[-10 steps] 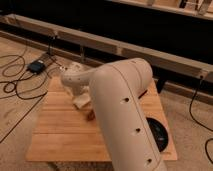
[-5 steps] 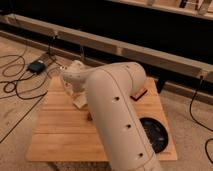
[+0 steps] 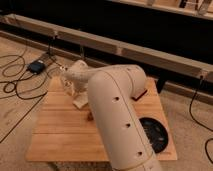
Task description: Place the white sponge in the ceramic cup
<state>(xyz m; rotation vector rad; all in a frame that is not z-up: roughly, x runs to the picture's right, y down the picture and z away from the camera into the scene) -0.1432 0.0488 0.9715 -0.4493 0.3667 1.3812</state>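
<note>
The big cream arm (image 3: 117, 115) rises from the near edge of the worktop (image 3: 55, 135) and blocks much of its middle. The sponge (image 3: 80, 103) lies on the boards just left of that arm. The gripper (image 3: 74, 90) hangs right above the sponge, fingers apart; I cannot tell whether they touch it. A small brownish bit (image 3: 90, 116) sits just nearer than the sponge, against the arm. A reddish-brown oblong (image 3: 141, 93) lies well right of the sponge, past the arm, and a flat black disc (image 3: 152, 134) lies right of it and nearer. On the floor left of the sponge are cables (image 3: 15, 85) and a small dark box (image 3: 36, 66).

Since a second ago the arm has swung left, uncovering the oblong and more of the disc. The gripper has moved a little; the sponge has kept its place.
</note>
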